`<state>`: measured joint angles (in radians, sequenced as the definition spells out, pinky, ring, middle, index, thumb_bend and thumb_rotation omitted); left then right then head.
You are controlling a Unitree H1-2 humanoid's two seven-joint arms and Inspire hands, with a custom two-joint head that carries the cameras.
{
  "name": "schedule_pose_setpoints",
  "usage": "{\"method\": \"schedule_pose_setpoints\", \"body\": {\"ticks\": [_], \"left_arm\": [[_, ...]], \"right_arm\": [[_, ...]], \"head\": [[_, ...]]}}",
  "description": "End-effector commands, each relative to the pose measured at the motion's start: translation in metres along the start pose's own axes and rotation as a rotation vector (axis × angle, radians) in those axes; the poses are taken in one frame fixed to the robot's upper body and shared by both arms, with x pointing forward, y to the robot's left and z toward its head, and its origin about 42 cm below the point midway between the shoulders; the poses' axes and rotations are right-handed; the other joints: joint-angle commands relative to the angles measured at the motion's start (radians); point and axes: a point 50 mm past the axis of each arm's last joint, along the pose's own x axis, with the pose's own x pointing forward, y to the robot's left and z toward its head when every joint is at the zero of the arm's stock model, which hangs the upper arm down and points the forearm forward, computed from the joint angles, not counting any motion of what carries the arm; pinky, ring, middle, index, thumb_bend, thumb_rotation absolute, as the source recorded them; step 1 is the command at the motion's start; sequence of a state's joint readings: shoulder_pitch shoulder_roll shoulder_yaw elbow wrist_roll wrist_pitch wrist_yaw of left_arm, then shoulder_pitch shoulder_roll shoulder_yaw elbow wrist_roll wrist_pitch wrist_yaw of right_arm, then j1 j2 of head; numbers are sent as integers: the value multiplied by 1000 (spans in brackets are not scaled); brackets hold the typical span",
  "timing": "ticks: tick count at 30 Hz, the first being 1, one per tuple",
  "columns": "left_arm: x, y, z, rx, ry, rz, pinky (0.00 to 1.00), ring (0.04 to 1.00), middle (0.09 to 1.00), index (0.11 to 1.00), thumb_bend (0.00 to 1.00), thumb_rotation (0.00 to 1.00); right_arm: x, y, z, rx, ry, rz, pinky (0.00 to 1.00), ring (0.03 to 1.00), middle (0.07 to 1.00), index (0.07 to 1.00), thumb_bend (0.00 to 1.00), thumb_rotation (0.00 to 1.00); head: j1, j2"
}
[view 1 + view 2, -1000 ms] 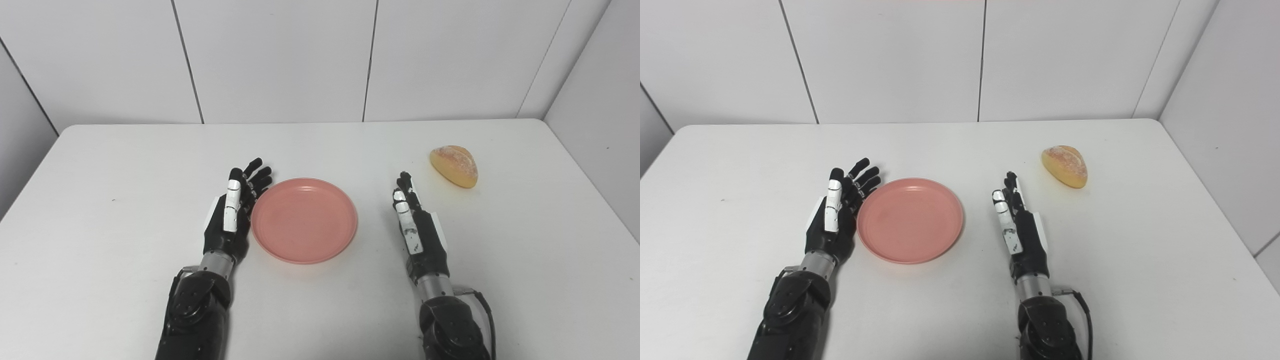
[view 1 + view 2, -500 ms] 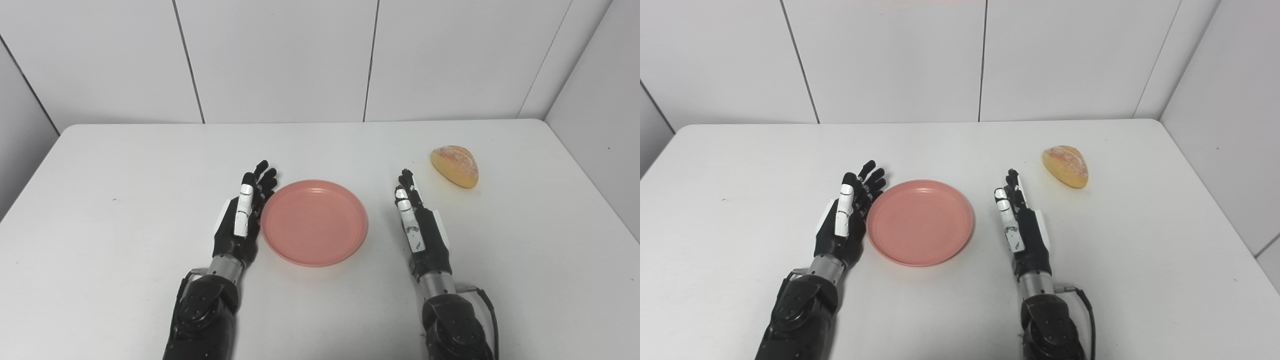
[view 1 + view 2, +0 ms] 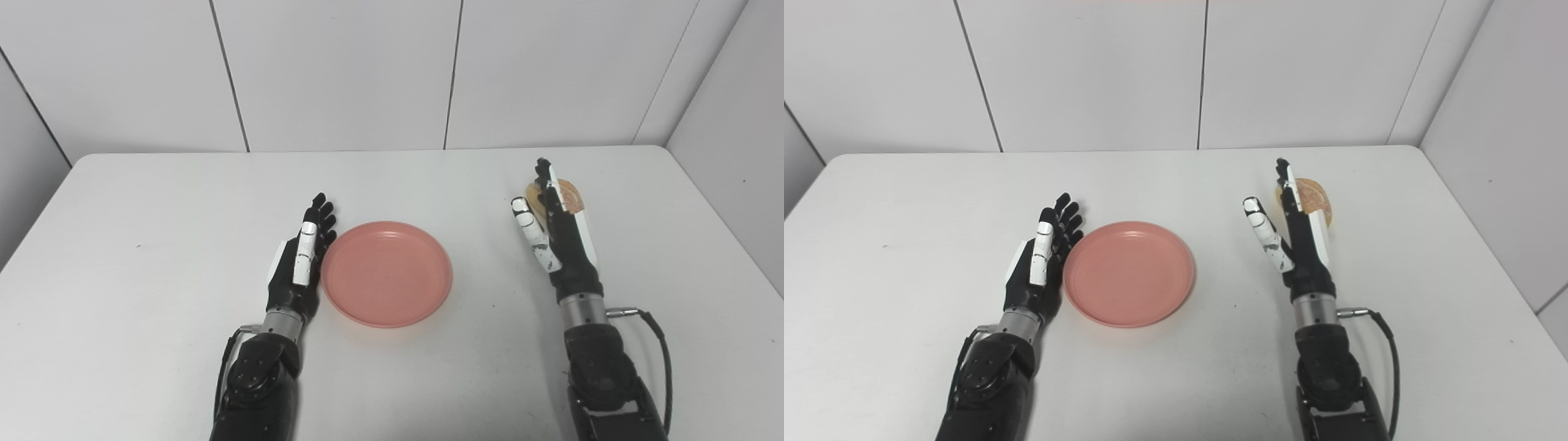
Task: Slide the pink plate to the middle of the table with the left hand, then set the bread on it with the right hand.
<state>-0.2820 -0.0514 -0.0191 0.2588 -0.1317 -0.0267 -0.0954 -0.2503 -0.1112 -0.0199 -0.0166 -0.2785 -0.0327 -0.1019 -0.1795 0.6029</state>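
Robot hand (image 3: 556, 236) spread, white table (image 3: 153, 245), panelled wall (image 3: 343, 73)

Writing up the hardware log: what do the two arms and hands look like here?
Both hands, left hand and right hand, are black with white panels on the thumb and along the side. Each has a silver metal wrist ring above a bulky, glossy black forearm. A black cable loops off the right wrist; a thinner one runs beside the left forearm. No sleeves.

Smooth plastic-looking pink plate (image 3: 387, 274) on a matt white table (image 3: 153, 245).
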Motion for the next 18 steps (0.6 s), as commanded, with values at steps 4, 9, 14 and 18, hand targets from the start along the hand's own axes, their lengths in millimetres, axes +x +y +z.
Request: {"method": "schedule_pose_setpoints", "body": {"ticks": [4, 9, 14, 18], "left_arm": [[8, 3, 6, 29, -49, 8, 1000, 1000, 1000, 1000, 687, 1000], [10, 6, 6, 55, -55, 27, 1000, 1000, 1000, 1000, 693, 1000], [11, 9, 6, 85, -54, 44, 1000, 1000, 1000, 1000, 664, 1000], [10, 10, 6, 98, -58, 44, 1000, 1000, 1000, 1000, 656, 1000]], "right_arm": [[28, -18, 25, -78, -88, -49, 902, 936, 940, 957, 629, 753], [49, -31, 23, -174, -60, -68, 871, 916, 923, 933, 666, 644], [67, -42, 11, -280, -41, -77, 788, 882, 908, 910, 701, 586], [81, -47, 1, -358, -23, -91, 737, 851, 897, 894, 719, 550]], "head": [[-5, -3], [-10, -8], [-18, -12], [-23, -12]]}}
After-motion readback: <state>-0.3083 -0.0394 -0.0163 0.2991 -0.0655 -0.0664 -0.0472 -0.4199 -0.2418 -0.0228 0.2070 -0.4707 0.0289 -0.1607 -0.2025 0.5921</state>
